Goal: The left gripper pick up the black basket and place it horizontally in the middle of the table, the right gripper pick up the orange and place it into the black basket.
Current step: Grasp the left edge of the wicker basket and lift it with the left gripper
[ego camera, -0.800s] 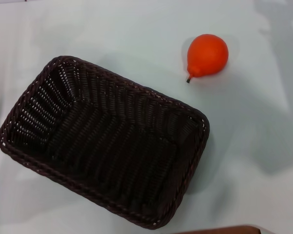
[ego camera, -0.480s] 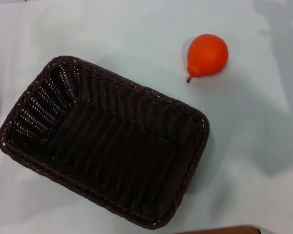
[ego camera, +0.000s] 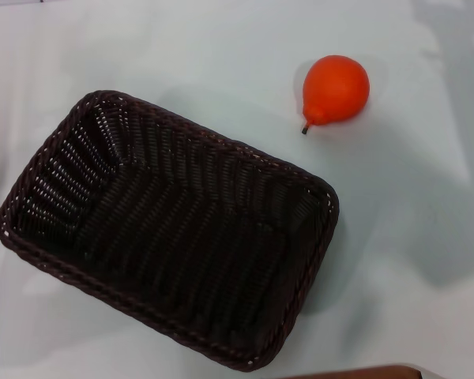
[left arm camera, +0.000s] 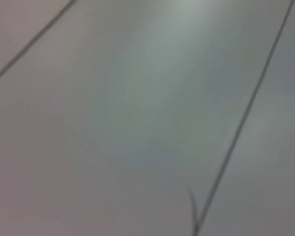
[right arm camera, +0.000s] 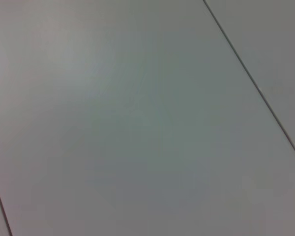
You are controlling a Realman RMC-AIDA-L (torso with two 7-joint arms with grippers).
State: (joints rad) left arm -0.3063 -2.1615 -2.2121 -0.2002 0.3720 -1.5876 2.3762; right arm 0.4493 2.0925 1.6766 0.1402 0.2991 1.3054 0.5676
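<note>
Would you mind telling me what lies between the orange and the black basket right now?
Nothing: in the head view only bare table separates the orange from the black basket; they do not touch.

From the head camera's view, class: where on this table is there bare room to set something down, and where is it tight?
Bare table lies right of the black basket and below the orange. Another open stretch runs along the far edge, above the basket and left of the orange. It is tightest in the strip between the basket's far right corner and the orange. The basket itself holds nothing. Neither gripper is in view.
</note>
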